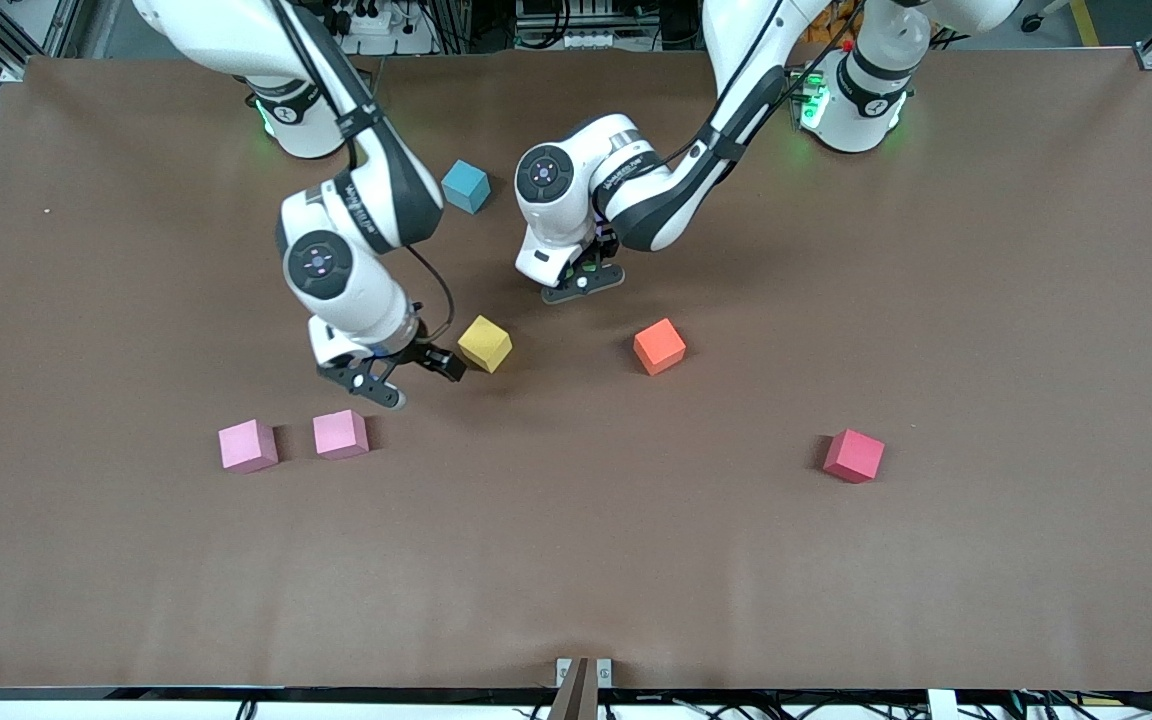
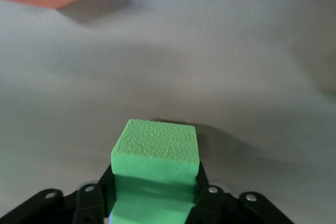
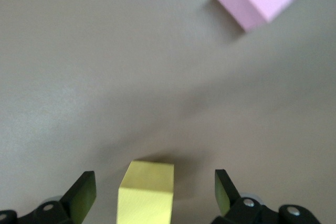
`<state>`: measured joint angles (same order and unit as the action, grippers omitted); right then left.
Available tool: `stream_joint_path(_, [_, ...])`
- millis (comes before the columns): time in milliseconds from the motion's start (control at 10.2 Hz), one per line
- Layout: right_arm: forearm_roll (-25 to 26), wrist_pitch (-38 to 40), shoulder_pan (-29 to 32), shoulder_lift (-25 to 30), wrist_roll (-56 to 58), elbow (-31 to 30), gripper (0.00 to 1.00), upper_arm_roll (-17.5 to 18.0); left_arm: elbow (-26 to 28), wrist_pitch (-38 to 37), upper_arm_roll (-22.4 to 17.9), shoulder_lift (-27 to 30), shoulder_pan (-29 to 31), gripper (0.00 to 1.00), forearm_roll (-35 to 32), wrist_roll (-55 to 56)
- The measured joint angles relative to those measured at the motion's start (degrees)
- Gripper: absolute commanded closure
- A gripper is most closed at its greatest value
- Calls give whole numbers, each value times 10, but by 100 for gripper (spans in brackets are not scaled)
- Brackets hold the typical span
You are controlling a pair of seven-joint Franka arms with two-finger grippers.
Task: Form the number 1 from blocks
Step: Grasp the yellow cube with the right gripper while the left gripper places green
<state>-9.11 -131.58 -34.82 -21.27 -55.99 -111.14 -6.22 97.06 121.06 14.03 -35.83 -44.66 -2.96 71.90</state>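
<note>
Mid-table, left gripper [image 2: 155,203] seemingly clamps green block [image 2: 155,153]; right gripper [image 3: 155,192] spread above yellow block [image 3: 146,192].

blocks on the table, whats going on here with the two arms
Two robot arms are working with coloured blocks on a brown table. The left gripper has a green block between its fingers, up above the table near the orange block. The right gripper is open with the yellow block below its fingers, not gripped. Two pink blocks sit side by side nearer the front camera, a red block toward the left arm's end, and a blue block near the bases. No figure 1 is formed yet.
</note>
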Motion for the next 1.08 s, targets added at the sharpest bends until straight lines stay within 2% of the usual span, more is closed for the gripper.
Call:
stream_joint_path(294, [0,-16,-29,7,-101,-27,0,2,22,0,11,0,-4,37,0,0])
stream_joint_path(392, [0,-44,-38,14,-107,-50,0,2,27,0,15,0,-4,19,0,0])
stream_joint_path(490, [0,-77,-46,18,-110,-72,0,2,28,0,17,0,-4,8,0,0])
stream_joint_path(587, [0,-97,-51,18,-111,-84,0,2,28,0,17,0,-4,5,0,0])
stream_joint_path(1077, [0,-117,-55,15,-111,-95,0,2,28,-9,17,24,0,5,0,1])
